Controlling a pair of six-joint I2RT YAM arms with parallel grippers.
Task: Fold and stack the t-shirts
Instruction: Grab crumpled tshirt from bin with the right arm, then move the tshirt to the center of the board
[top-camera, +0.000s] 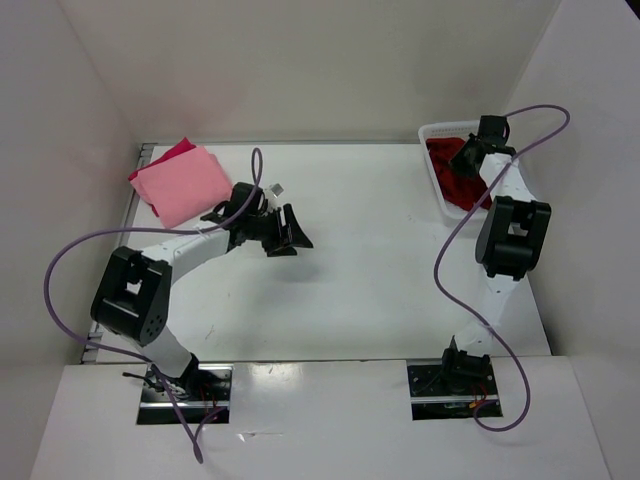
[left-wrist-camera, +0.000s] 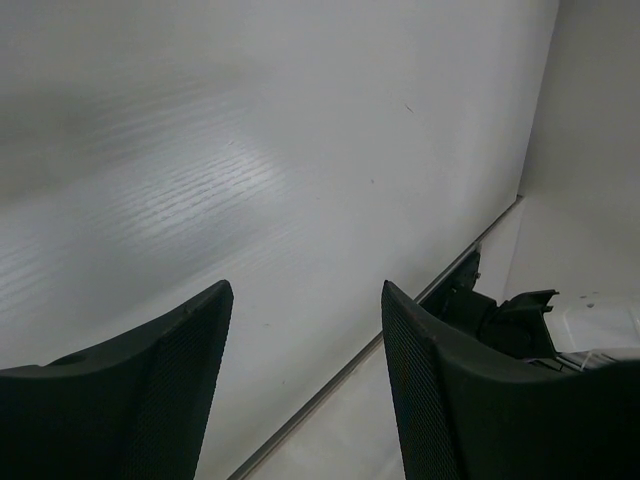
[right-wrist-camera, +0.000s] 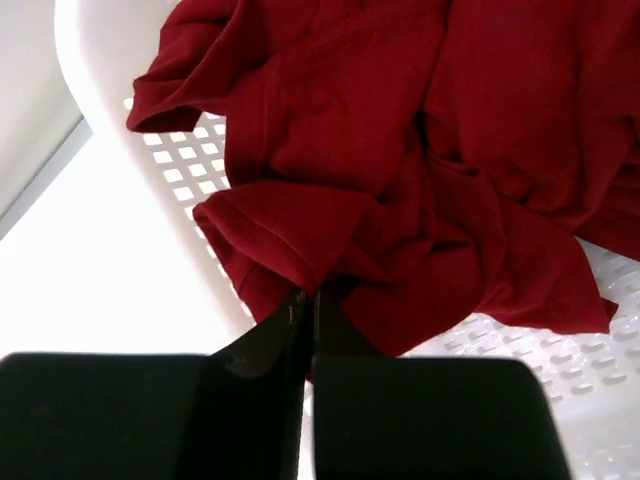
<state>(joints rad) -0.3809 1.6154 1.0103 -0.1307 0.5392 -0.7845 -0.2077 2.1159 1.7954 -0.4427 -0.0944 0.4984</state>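
A light salmon pink t-shirt (top-camera: 185, 185) lies folded at the table's far left corner. It sits on top of a bright crimson-pink t-shirt (top-camera: 172, 151), of which only an edge shows. My left gripper (top-camera: 290, 236) (left-wrist-camera: 305, 300) hovers open over bare table to the right of that pile, with nothing between its fingers. The dark red t-shirt (top-camera: 456, 182) (right-wrist-camera: 400, 150) lies crumpled in the white basket (top-camera: 438, 131) (right-wrist-camera: 180, 160). My right gripper (top-camera: 463, 160) (right-wrist-camera: 312, 292) reaches into the basket, its jaws shut on a fold of the dark red cloth.
White walls close in the table at the back and on both sides. The basket stands against the far right corner. A metal strip (left-wrist-camera: 340, 375) runs along the table's edge in the left wrist view. Purple cables (top-camera: 70, 270) loop beside each arm.
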